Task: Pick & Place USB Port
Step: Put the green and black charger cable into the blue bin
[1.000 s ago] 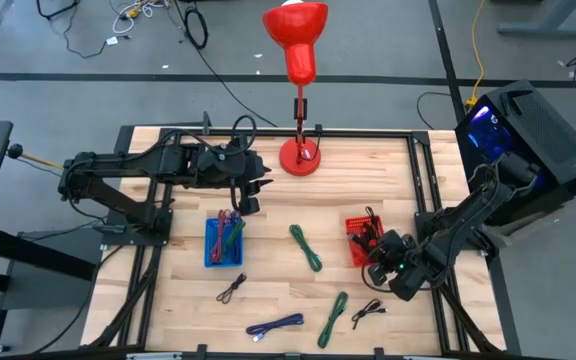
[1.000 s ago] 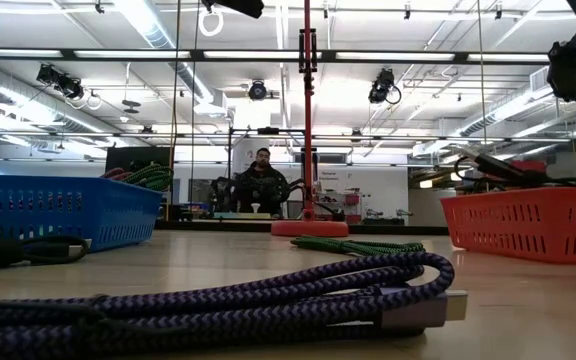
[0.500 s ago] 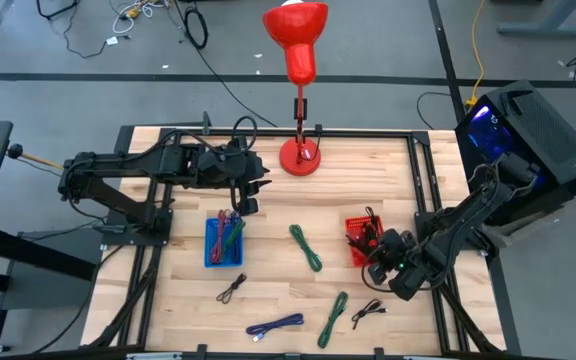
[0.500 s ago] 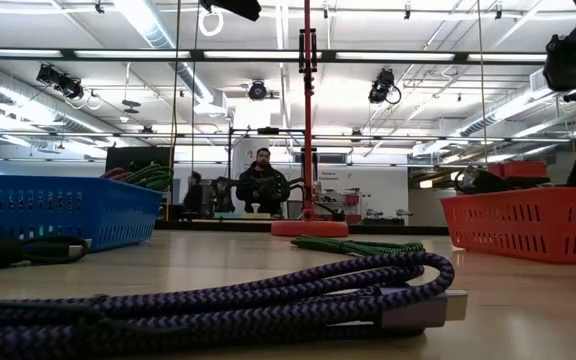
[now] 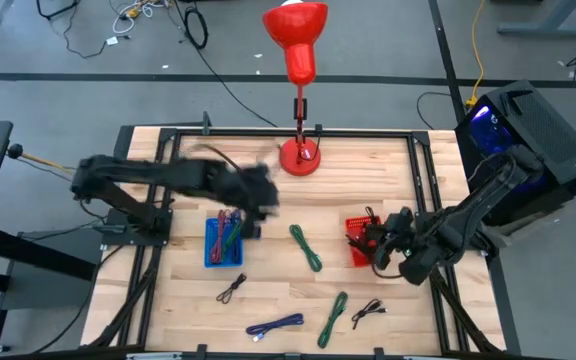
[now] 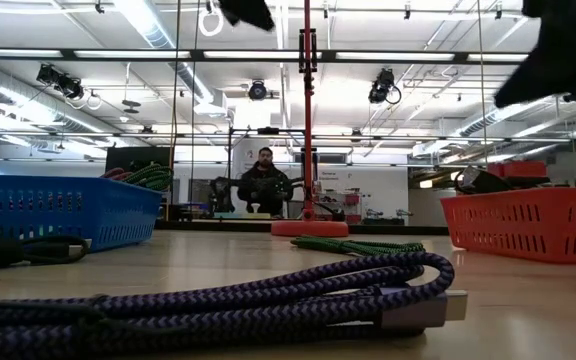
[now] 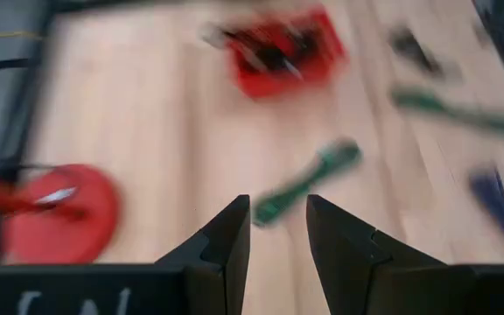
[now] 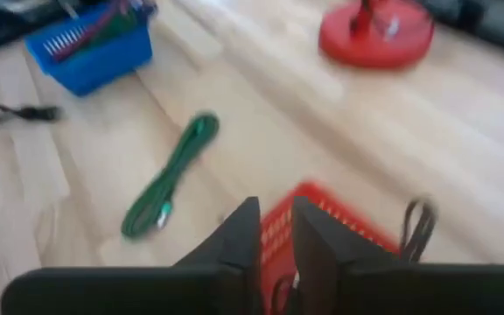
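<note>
My left gripper (image 5: 264, 197) hangs open and blurred above the table between the red lamp base (image 5: 300, 157) and the blue basket (image 5: 225, 241); in its wrist view (image 7: 278, 234) it points over a green cable (image 7: 309, 179). My right gripper (image 5: 380, 246) hovers at the red basket (image 5: 361, 240), with a narrow gap between its fingers (image 8: 275, 229) and nothing in them. Dark cables lie in the red basket (image 8: 322, 229), and green and red ones in the blue basket. Loose cables rest flat on the wood: green (image 5: 306, 247), green (image 5: 333, 318), purple (image 5: 275, 325), black (image 5: 231, 289) and black (image 5: 368, 312).
The red lamp stands on its round base at the far edge, its shade (image 5: 295, 40) above. A black frame (image 5: 268, 131) rims the table. A dark box with blue light (image 5: 528, 140) sits off the right side. In the low view a person (image 6: 263, 183) sits beyond the table.
My left gripper has swung quickly toward the near edge, and it shows blurred now. My right gripper has shifted slightly toward the far edge, beside the red basket. The dark cables in the red basket have shifted; no other cable and no basket has moved.
</note>
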